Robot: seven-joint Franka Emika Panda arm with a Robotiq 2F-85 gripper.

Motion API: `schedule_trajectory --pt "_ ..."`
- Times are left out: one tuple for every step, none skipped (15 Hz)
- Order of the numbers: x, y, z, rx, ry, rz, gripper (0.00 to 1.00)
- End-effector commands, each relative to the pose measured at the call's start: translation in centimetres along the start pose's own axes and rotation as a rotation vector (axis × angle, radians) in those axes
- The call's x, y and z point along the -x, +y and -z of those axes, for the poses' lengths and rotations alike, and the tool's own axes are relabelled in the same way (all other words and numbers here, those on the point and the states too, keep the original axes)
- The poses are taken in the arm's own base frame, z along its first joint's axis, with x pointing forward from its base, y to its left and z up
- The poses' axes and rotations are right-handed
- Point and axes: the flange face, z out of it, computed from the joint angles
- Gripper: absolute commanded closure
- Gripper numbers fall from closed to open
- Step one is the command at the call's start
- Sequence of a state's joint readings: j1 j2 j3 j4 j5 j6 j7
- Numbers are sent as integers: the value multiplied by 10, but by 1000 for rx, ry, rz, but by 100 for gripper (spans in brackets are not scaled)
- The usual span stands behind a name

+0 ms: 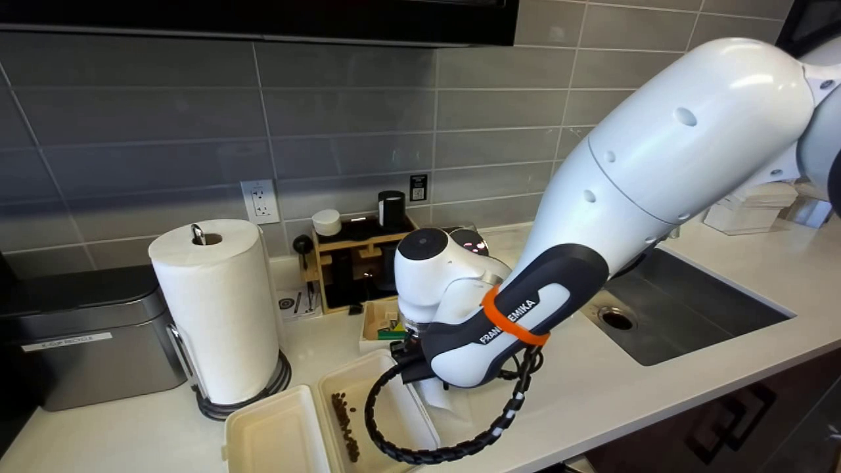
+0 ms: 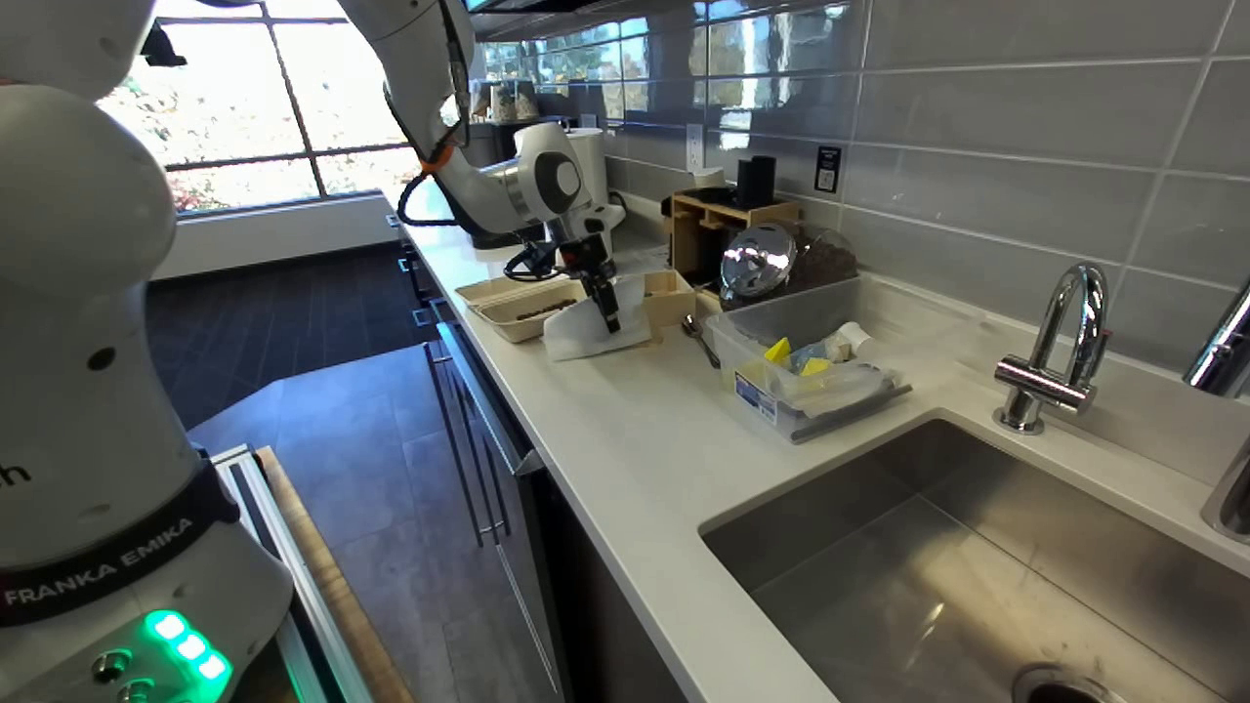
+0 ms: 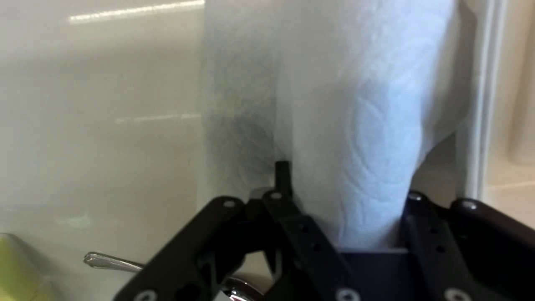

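Two black fingers (image 3: 283, 179) of the gripper (image 3: 349, 182) are spread apart, and folded white paper (image 3: 363, 133) can be seen between them. The paper is set on the counter (image 2: 625, 420), just beside an open pale box (image 1: 397, 417). Small brown bits (image 1: 344, 424) are lined up along one side inside the box. A shiny spoon (image 3: 110, 262) is seen near the gripper. A fat paper roll (image 1: 220, 322) is stood beside a gray bin (image 1: 121, 364).

Wrist view: paper towel (image 3: 359, 125) cut off above, spoon (image 3: 113, 263) part-hidden behind pincer (image 3: 347, 186)
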State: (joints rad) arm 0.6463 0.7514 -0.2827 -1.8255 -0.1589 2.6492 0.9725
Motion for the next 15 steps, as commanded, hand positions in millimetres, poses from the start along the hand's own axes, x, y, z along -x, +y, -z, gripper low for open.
schedule_trajectory --pt "6 17 8 27 -12 -1 53" --pt "6 20 7 27 -13 4 54" --pt "6 22 6 26 -16 6 54" --pt "7 24 5 15 -24 14 53" --pt "6 25 3 9 -21 19 52" --pt "6 27 1 15 -31 16 57" --pt "6 28 -1 18 -32 16 72" --pt "7 29 -2 19 -36 21 67" --pt "7 29 -2 18 -34 30 67" --pt "8 29 -2 8 -34 47 60" --pt "9 26 -2 -11 -43 67 57" --pt "11 25 -3 -16 -44 86 53" --pt "14 22 -3 -23 -51 106 46" --pt "16 18 -2 -19 -57 132 44" --pt "19 16 -2 -20 -62 150 43"
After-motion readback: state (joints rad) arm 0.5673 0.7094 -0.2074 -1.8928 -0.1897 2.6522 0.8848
